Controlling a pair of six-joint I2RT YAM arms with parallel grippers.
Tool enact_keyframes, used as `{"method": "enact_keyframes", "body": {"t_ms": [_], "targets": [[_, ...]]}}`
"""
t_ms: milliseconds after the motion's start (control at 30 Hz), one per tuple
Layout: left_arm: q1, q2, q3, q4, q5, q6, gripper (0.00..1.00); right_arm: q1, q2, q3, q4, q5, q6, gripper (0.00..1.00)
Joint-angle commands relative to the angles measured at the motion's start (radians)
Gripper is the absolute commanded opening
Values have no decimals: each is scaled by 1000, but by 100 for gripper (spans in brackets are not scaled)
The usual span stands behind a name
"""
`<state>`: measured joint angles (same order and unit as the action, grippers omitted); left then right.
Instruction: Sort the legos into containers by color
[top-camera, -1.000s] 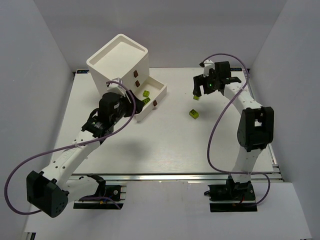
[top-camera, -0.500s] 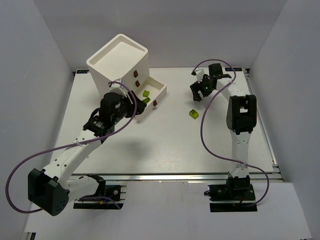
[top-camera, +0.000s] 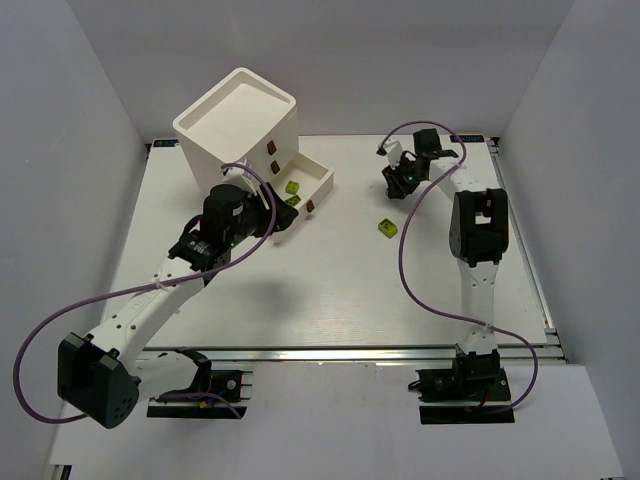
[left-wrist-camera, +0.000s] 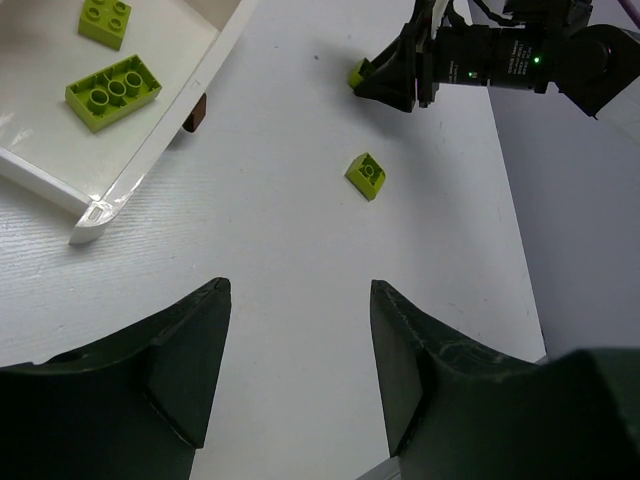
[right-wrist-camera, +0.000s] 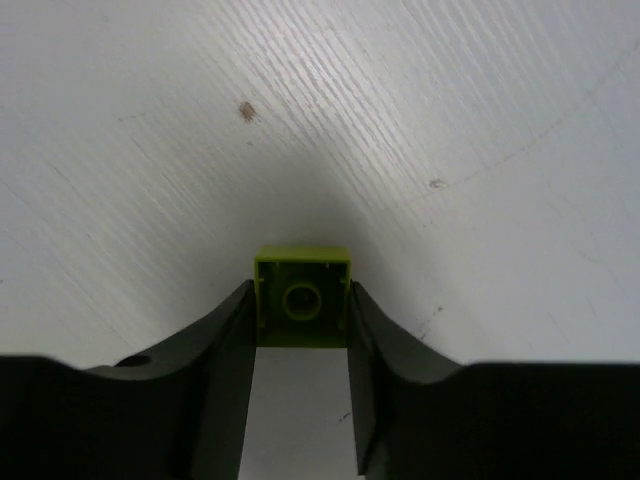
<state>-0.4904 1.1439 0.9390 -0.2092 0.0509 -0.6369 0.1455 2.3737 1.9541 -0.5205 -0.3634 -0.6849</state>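
My right gripper (right-wrist-camera: 300, 292) is shut on a small yellow-green lego (right-wrist-camera: 302, 297). Both fingers press its sides and its hollow underside faces the camera, low over the table at the back right (top-camera: 395, 186). Another yellow-green lego (top-camera: 386, 228) lies loose on the table, also seen from the left wrist (left-wrist-camera: 366, 175). The white drawer unit (top-camera: 240, 125) stands at the back left with its bottom drawer (top-camera: 318, 176) pulled out. Inside that drawer lie two yellow-green legos (left-wrist-camera: 112, 92) (left-wrist-camera: 104, 20). My left gripper (left-wrist-camera: 300, 290) hangs open and empty beside the drawer.
Brown pull tabs (top-camera: 272, 149) mark the two upper drawers, which are pushed in, and one sits on the open drawer's front (left-wrist-camera: 197, 112). White walls enclose the table on three sides. Purple cables loop off both arms.
The right arm swung in toward the back of the table, lowered, and its jaws went from wide open to shut on the yellow-green lego. The left arm has barely moved.
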Motion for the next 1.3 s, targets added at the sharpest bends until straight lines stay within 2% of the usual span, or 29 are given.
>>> {"method": "enact_keyframes", "body": {"t_ms": [0,100,200,267,400,567,733,767,800,833,900,1067,1133,1167,1233,1267], "targets": [[0,-4,11,14,26,-4,68,3,-66,-49,-3,-77,-56,35],[0,-1,7,21,33,-6,68,5,-123,-70,-39,-211,-91,9],[0,-3,1,37,46,-7,68,26,-183,-43,-93,-366,-87,4],[0,-10,-9,44,58,-6,69,67,-223,-12,-67,-422,-38,3],[0,-27,-25,39,72,-4,70,169,-248,2,86,-454,195,4],[0,-47,-19,19,55,-6,70,284,-165,80,267,-450,358,6],[0,-81,-22,-10,47,-17,72,342,-41,186,359,-359,423,25],[0,-85,-23,-15,47,-18,72,348,-27,207,362,-342,426,34],[0,-90,-28,-19,47,-23,72,361,-13,241,366,-316,432,52],[0,-96,-31,-22,46,-26,72,362,1,250,369,-309,439,59],[0,-102,-42,-19,46,-35,72,362,-7,246,385,-299,452,66],[0,-98,-60,5,47,-41,72,347,-79,186,402,-290,450,66],[0,-89,-54,14,52,-40,72,333,-149,128,389,-292,443,59],[0,-81,-51,13,52,-37,72,316,-177,102,381,-290,443,44],[0,-78,-45,10,43,-27,71,284,-275,-4,326,-275,424,25],[0,-81,-48,13,40,-27,70,258,-304,-48,300,-276,398,8]]}}
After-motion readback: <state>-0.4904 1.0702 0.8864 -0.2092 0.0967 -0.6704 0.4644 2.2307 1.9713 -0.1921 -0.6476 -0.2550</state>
